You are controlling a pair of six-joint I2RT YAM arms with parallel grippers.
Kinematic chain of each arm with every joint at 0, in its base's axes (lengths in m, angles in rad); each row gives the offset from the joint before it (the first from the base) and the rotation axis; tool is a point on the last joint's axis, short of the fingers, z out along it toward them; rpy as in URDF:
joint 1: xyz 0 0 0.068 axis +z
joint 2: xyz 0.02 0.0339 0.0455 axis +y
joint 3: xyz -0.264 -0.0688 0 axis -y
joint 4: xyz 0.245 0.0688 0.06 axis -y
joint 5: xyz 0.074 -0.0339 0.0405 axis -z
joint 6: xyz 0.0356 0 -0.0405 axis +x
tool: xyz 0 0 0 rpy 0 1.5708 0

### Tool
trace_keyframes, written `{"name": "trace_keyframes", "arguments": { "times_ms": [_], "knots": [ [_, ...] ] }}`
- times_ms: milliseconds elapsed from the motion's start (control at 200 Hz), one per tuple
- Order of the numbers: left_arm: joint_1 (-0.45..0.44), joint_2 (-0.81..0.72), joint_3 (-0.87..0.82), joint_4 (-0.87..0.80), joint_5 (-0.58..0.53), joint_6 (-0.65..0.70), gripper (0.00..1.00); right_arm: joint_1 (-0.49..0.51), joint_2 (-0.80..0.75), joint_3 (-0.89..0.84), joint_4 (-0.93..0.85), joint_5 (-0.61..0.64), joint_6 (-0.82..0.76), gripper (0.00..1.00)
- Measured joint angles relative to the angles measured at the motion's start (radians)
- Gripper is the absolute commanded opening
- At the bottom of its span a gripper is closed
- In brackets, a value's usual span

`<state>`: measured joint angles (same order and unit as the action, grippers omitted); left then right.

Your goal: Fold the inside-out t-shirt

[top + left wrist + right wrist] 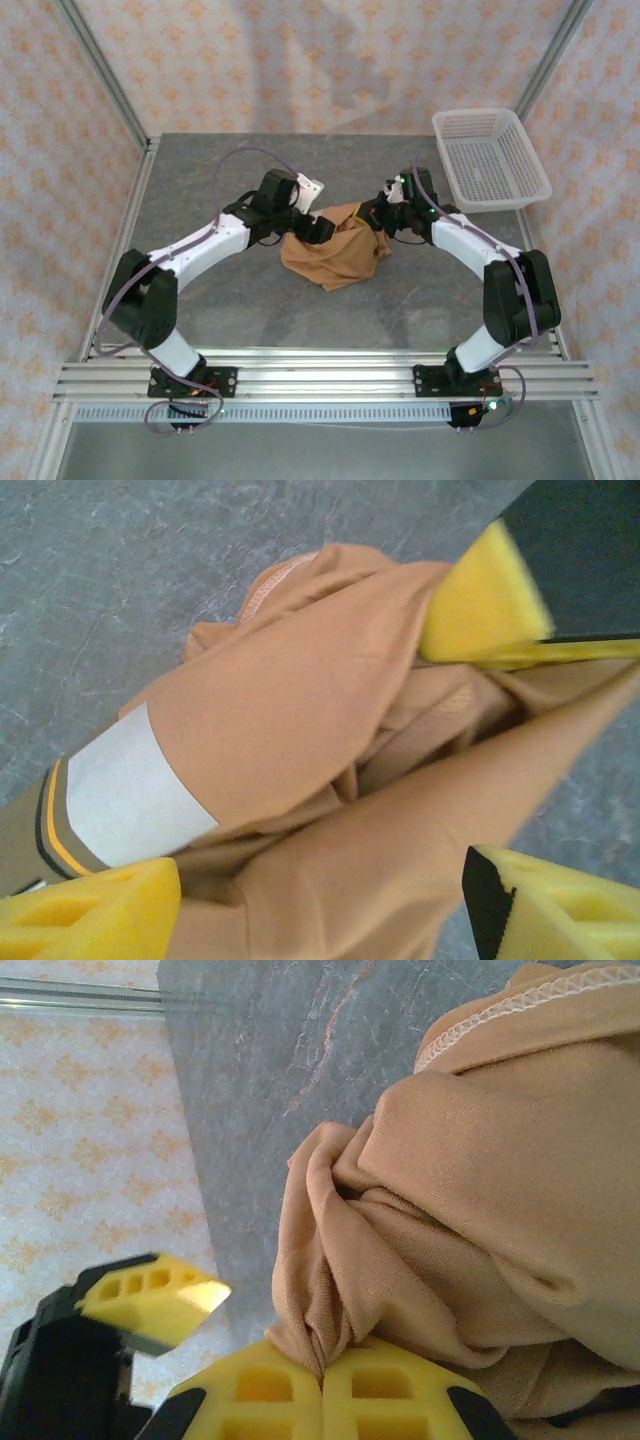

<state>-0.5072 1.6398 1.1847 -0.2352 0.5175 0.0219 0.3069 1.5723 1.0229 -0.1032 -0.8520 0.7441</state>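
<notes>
On table (400, 300), crumpled t-shirt (335, 258), right hand (322, 1378) pinching it, basket (490, 160) well apart

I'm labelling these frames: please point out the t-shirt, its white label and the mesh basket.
t-shirt (335, 255): top external view, middle of the crumpled heap.
white label (130, 785): left wrist view, centre of the white patch.
mesh basket (490, 158): top external view, bare mesh floor.

The top camera sits high behind the arms and looks down and forward over the whole table (200, 190), with the arm bases (190, 380) at the bottom edge. Both wrist cameras sit very close to the shirt (335, 255). Each looks past its own fingers: left fingers (485, 600) at the frame's corners, right fingers (300, 1395) at the bottom. All three views share the shirt and the table.
</notes>
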Motion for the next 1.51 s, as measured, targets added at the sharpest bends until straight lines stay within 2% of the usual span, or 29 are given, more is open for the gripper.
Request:
{"name": "trace_keyframes", "arguments": {
  "times_ms": [190, 250, 295, 350, 385, 435, 460, 570, 756, 871, 976, 1061, 1121, 1186, 1276, 1346, 1506],
  "knots": [
    [-0.038, 0.109, 0.052, 0.032, -0.032, 0.06, 0.77, 0.0, -0.014, -0.004, 0.0, -0.006, 0.003, 0.0],
    [-0.043, 0.136, 0.066, 0.047, -0.047, 0.067, 0.74, 0.002, -0.02, -0.005, 0.0, -0.006, 0.002, 0.0],
    [-0.043, 0.157, 0.085, 0.047, -0.06, 0.077, 0.63, 0.004, -0.024, -0.005, -0.001, -0.008, 0.002, 0.0],
    [-0.043, 0.185, 0.113, 0.049, -0.078, 0.091, 0.34, 0.005, -0.031, -0.005, -0.003, -0.009, 0.001, 0.0],
    [-0.042, 0.202, 0.134, 0.045, -0.085, 0.099, 0.2, 0.005, -0.038, -0.005, -0.01, -0.009, -0.004, 0.0],
    [-0.037, 0.234, 0.185, 0.017, -0.092, 0.111, 0.08, 0.006, -0.051, -0.006, -0.021, -0.009, -0.014, 0.0],
    [-0.035, 0.247, 0.208, 0.003, -0.092, 0.115, 0.06, 0.006, -0.056, -0.006, -0.028, -0.009, -0.023, 0.0],
    [-0.024, 0.265, 0.294, -0.054, -0.088, 0.13, 0.0, 0.006, -0.074, -0.006, -0.066, -0.003, -0.064, 0.0],
    [-0.012, 0.207, 0.339, -0.144, -0.076, 0.135, 0.0, 0.006, -0.074, -0.008, -0.118, 0.023, -0.127, 0.0],
    [-0.012, 0.174, 0.383, -0.23, -0.015, 0.104, 0.0, -0.002, -0.071, 0.006, -0.158, 0.066, -0.16, 0.0],
    [-0.009, 0.135, 0.402, -0.277, 0.08, 0.041, 0.0, -0.016, -0.022, 0.112, -0.235, 0.14, -0.21, 0.0],
    [0.01, 0.086, 0.383, -0.256, 0.191, -0.051, 0.0, -0.021, 0.046, 0.251, -0.287, 0.16, -0.241, 0.16],
    [0.032, 0.042, 0.343, -0.212, 0.263, -0.129, 0.0, -0.02, 0.104, 0.35, -0.308, 0.187, -0.257, 0.4],
    [0.06, -0.013, 0.274, -0.126, 0.333, -0.23, 0.0, -0.026, 0.17, 0.447, -0.352, 0.238, -0.277, 0.53],
    [0.093, -0.06, 0.186, 0.007, 0.398, -0.366, 0.0, -0.036, 0.238, 0.522, -0.423, 0.331, -0.295, 0.55],
    [0.116, -0.072, 0.118, 0.111, 0.422, -0.468, 0.0, -0.04, 0.246, 0.515, -0.47, 0.395, -0.3, 0.55],
    [0.148, -0.056, 0.069, 0.199, 0.422, -0.599, 0.0, -0.023, 0.095, 0.3, -0.487, 0.452, -0.283, 0.53]
  ]
}}
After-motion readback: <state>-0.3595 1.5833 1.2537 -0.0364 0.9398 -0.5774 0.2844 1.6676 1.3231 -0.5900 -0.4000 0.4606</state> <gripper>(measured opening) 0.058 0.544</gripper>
